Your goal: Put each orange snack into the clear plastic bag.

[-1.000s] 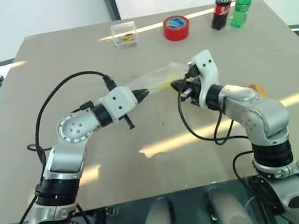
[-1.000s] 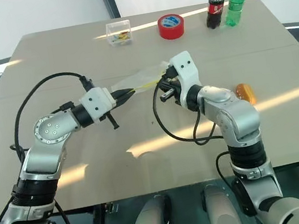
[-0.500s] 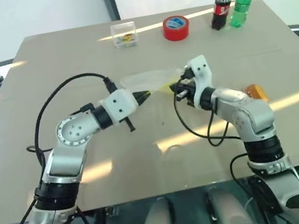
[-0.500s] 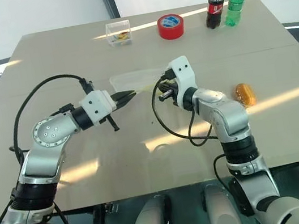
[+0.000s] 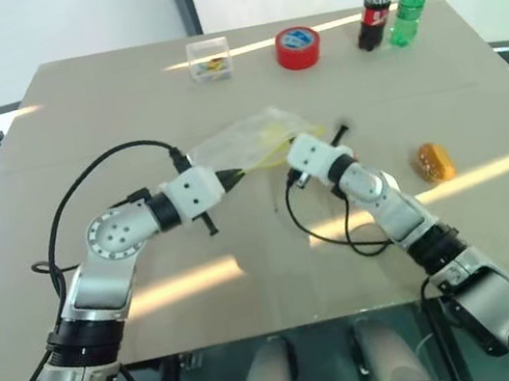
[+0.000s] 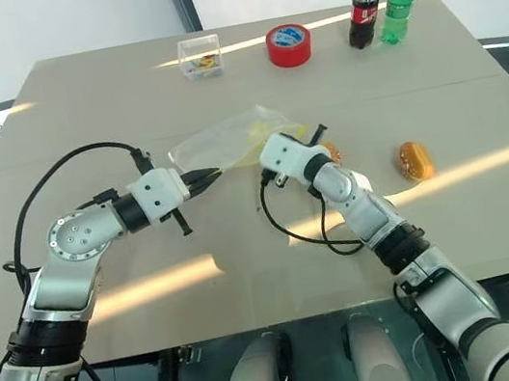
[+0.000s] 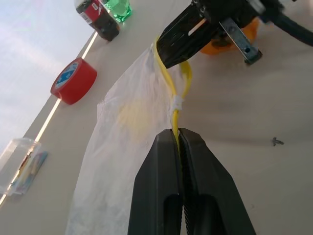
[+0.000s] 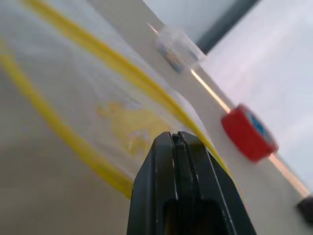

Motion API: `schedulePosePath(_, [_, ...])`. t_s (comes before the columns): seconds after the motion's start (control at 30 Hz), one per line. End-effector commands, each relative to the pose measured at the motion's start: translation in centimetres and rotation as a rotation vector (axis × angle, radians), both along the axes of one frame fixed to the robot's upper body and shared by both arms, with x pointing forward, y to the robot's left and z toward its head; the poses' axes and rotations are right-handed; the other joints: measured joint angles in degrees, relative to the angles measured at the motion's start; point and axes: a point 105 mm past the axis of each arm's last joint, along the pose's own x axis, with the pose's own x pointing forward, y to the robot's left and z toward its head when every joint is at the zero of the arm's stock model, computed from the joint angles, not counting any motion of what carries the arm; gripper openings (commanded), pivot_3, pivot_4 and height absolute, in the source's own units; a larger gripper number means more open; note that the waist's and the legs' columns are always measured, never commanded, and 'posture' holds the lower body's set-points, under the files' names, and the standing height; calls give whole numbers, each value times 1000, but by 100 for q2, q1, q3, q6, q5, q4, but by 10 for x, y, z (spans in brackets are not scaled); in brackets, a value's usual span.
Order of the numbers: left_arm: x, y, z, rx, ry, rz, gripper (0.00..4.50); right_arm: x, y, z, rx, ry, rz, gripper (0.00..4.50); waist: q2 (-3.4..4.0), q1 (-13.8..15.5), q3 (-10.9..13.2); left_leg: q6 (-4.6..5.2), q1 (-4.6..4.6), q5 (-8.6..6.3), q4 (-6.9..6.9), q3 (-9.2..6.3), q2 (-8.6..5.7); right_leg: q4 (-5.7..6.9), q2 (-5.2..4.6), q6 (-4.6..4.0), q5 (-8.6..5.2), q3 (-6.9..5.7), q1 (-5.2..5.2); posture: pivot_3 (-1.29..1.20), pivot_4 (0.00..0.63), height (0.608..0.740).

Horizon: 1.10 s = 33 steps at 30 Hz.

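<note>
From my head camera, the clear plastic bag (image 5: 248,138) lies mid-table; one orange snack (image 5: 433,161) sits well right. My left wrist camera shows my left gripper (image 7: 177,134) clamping the yellow seal strip (image 7: 171,88). My right wrist camera shows my right gripper (image 8: 175,139) closed at the bag.

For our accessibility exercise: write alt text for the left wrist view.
Black gripper, shut, pinches the yellow seal strip of a floppy clear plastic bag lying on a beige table; a second black gripper pokes between the strip's two halves further along. Beyond lie a red tape roll and two bottles.
</note>
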Motion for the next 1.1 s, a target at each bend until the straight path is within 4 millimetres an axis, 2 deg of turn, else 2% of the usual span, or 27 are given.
schedulePosePath(0.03, [0, 4, 12, 5, -48, -21, 0, -11, 25, 18, -101, -168, 109, 33, -1, -38, 0, 0, 0, 0, 0, 0, 0, 0, 1, 0, 0, 0, 0, 0, 150, 740])
schedulePosePath(0.27, [-4, 5, 11, 2, -50, -51, 0, 1, 34, 19, -186, -196, 123, 33, -1, -68, -1, 0, 0, 0, 1, 0, 1, 1, 1, 0, 0, 1, 2, 0, 150, 740])
schedulePosePath(0.4, [-5, 12, 14, -8, -71, -48, 0, 7, 34, 21, -208, -191, 117, 33, -1, -73, -1, 0, 0, 0, 1, -2, 2, 0, 1, 0, 0, 0, 1, 0, 150, 740])
schedulePosePath(0.43, [-5, 16, 15, -10, -75, -42, 0, 8, 34, 22, -211, -194, 116, 553, -1, -76, -1, -1, 0, 0, 1, -1, 2, 0, 1, 0, 0, 1, 1, 0, 150, 740])
schedulePosePath(0.47, [-5, 19, 16, -11, -76, -39, 0, 8, 33, 22, -214, -195, 115, 816, -1, -77, -1, -1, 0, 0, 1, -1, 2, 0, 1, 0, 0, 1, 1, 0, 150, 740])
schedulePosePath(0.57, [-5, 26, 15, -6, -80, -36, 0, 8, 34, 21, -219, -195, 121, 2217, -1, -75, -1, -1, 0, 0, 1, -2, 2, 0, 1, 0, 0, 1, 1, 0, 150, 740])
schedulePosePath(0.6, [-6, 27, 14, -3, -77, -40, 0, 7, 34, 21, -224, -197, 122, 2869, -1, -75, -1, 0, 0, 0, 1, -2, 2, 0, 1, 0, 0, 0, 1, 0, 150, 740])
schedulePosePath(0.63, [-5, 29, 13, -3, -76, -41, 0, 7, 34, 21, -227, -200, 123, 3236, -1, -75, -1, 0, 0, 0, 1, -2, 2, 0, 1, 0, 0, 0, 1, 0, 150, 740])
schedulePosePath(0.7, [-3, 31, 14, -14, -83, -32, 0, 6, 34, 20, -237, -202, 125, 4242, -1, -75, -1, 0, 0, 0, 1, -2, 2, 0, 1, 0, 0, 0, 1, 0, 150, 740])
schedulePosePath(0.73, [-3, 31, 14, -16, -84, -30, 0, 5, 33, 19, -240, -202, 126, 4383, -1, -75, -1, 0, 0, 0, 1, -2, 2, 0, 1, 0, 0, 0, 1, 0, 150, 740])
schedulePosePath(0.97, [9, 34, 7, -70, -75, 43, 0, -4, 13, 26, -206, -143, 105, 4383, -1, -60, -1, 1, -2, -1, 1, -4, 2, 0, 0, 0, 0, -1, 2, 0, 150, 740])
schedulePosePath(1.1, [16, 33, 8, -107, -86, 75, 0, -14, -8, 38, -77, -30, 64, 4383, -2, -50, -1, 5, -3, -3, 3, -5, 1, 2, 1, 0, 0, -2, 2, 0, 150, 740])
